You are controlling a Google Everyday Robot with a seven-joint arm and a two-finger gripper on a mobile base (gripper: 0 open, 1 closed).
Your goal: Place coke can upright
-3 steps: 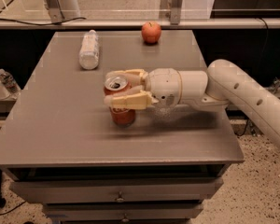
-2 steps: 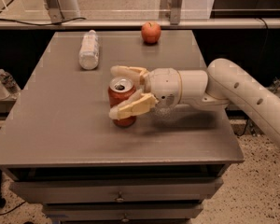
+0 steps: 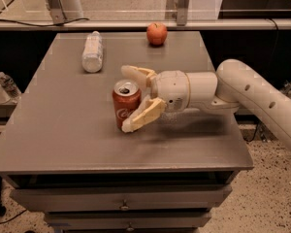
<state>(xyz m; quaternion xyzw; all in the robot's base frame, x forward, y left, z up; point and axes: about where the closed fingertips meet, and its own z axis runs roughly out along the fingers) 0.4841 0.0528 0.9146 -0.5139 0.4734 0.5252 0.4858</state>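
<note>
The coke can (image 3: 122, 102), red with white script and a silver top with pull tab, stands upright on the grey table (image 3: 63, 130), near its middle. My gripper (image 3: 126, 99) reaches in from the right at can height and is open. One finger (image 3: 136, 73) is behind the can. The other finger (image 3: 143, 115) is in front of it, crossing the can's lower right side. I cannot tell whether that finger still touches the can.
A clear plastic bottle (image 3: 92, 52) lies on its side at the back left of the table. A red apple (image 3: 156, 33) sits at the back edge. More bottles (image 3: 2, 87) stand off the table's left side. Drawers (image 3: 121, 198) are below the front edge.
The fingers were already mostly open one second ago and have since spread a little further apart. The can now stands on the table between them.
</note>
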